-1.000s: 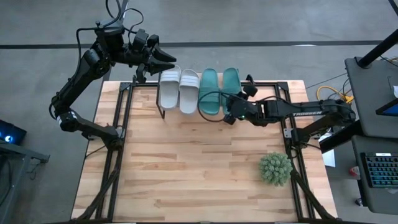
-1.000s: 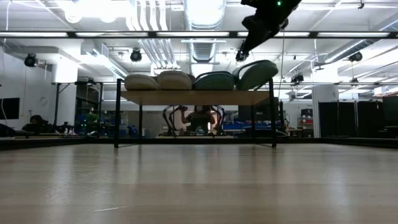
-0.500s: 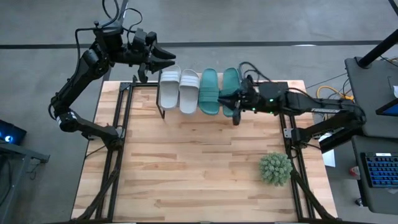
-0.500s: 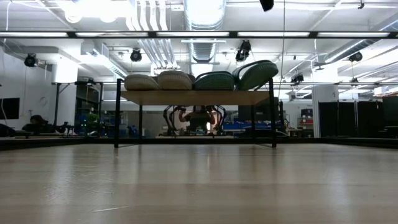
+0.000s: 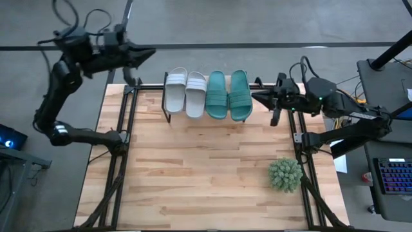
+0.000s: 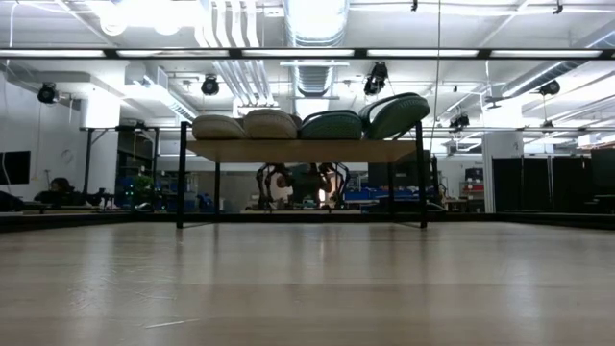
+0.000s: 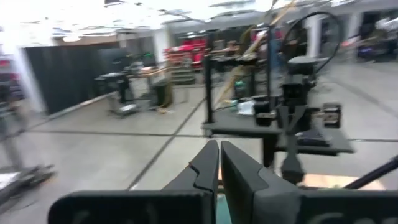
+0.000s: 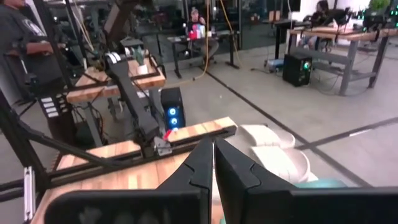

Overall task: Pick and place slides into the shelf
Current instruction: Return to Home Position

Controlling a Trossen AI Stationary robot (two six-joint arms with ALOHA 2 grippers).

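the wooden worktop (image 5: 206,187) is bare over most of its area. the left arm is folded back past the far left corner, and the left gripper (image 5: 149,53) is held off the worktop's edge, well apart from the load. the right arm is stretched in from the right side, and the right gripper (image 5: 256,96) is held just beside the right end of the shelf (image 6: 303,151), touching nothing.

the shelf is stood at the far edge of the worktop, and all four slides are laid side by side on its top: the grey-white pair (image 5: 185,93) on the left, the teal pair (image 5: 228,95) on the right. in the low view the rightmost teal slide (image 6: 396,113) is seen tilted, its outer side raised. a plant ball (image 5: 284,174) is left near the right front corner, apart from everything.

in each wrist view the fingers (image 7: 205,165) (image 8: 200,158) are seen pressed almost together with nothing between them, so both grippers are closed and empty.

the placing is judged to be finished, and the step in hand is taken to be the return of the arms to rest. for the next move, the right gripper would need to be drawn away from the shelf end without the tilted teal slide being brushed, and both arms folded back clear of the worktop.
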